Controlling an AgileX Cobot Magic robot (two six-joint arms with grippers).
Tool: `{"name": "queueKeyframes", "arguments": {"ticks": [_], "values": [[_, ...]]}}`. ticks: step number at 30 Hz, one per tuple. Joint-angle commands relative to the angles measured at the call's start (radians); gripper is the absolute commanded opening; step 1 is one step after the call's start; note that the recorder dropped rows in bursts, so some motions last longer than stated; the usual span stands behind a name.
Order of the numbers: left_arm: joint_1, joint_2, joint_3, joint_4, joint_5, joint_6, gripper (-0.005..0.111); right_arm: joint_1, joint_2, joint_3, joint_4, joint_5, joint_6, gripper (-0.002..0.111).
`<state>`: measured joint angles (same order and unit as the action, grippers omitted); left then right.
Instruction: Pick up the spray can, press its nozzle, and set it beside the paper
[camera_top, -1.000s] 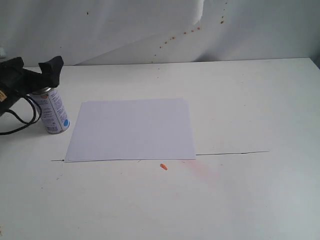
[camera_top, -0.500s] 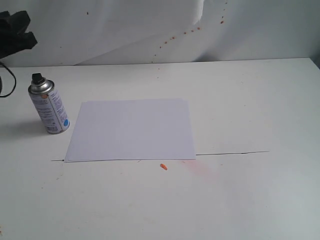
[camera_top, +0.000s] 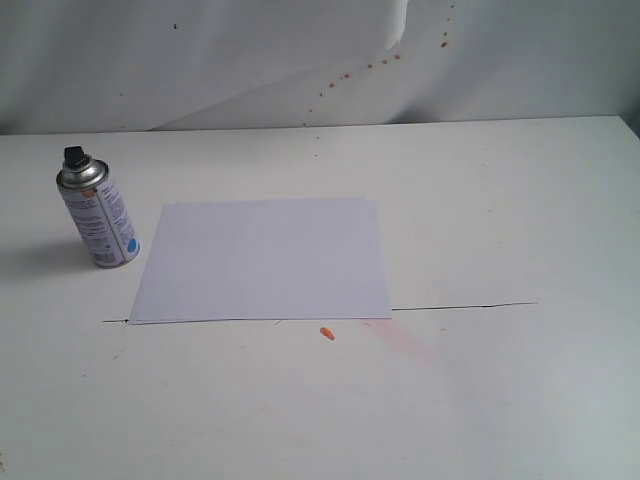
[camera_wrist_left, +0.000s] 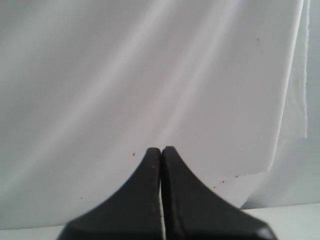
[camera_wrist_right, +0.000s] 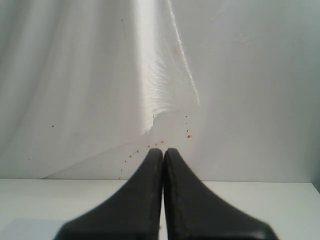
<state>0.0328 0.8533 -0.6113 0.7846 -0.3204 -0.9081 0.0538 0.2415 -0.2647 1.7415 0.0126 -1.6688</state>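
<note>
On the table (camera_top: 500, 200), left side per the ext. cam, I've got the spray can (camera_top: 98, 215) standing upright w/ the black nozzle (camera_top: 74, 156) on top. It sits just beside the left edge of the paper (camera_top: 262, 258), a thin gap between them, not touching. The paper lies flat mid-table. A small orange speck (camera_top: 326, 332) sits near its front edge, apart from it.

Left gripper (camera_wrist_left: 160, 150): jaws pressed fully together, tip to tip, nothing pinched, touching nothing, pointed at the white cloth backdrop (camera_wrist_left: 100, 75).

Right gripper (camera_wrist_right: 163, 150): same, jaws closed against each other, empty, facing the backdrop w/ its rusty specks, table surface beyond it. A pale patch on the table near this gripper is prob. the paper, but it's too blurred for me to be sure.
</note>
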Motion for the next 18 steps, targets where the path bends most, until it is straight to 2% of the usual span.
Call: {"name": "queueKeyframes", "arguments": {"ticks": [1,3,7,9,14,18], "values": [[-0.003,-0.147,0.025,0.003,0.01,-0.009,0.0,-0.002,-0.004,0.002,0.003,-0.005,0.003,0.0],[-0.003,-0.216,0.025,0.003,0.014,0.093,0.0,-0.002,-0.004,0.002,0.003,-0.005,0.003,0.0],[-0.003,-0.324,0.025,0.003,0.014,0.152,0.0,-0.002,-0.004,0.002,0.003,-0.005,0.003,0.0],[-0.003,-0.368,0.025,0.007,0.124,0.191,0.0,-0.002,-0.004,0.002,0.003,-0.005,0.003,0.0],[-0.003,-0.414,0.025,-0.029,0.456,0.145,0.0,-0.002,-0.004,0.002,0.003,-0.005,0.003,0.0],[-0.003,-0.423,0.025,-0.072,0.616,0.15,0.0,-0.002,-0.004,0.002,0.003,-0.005,0.003,0.0]]}}
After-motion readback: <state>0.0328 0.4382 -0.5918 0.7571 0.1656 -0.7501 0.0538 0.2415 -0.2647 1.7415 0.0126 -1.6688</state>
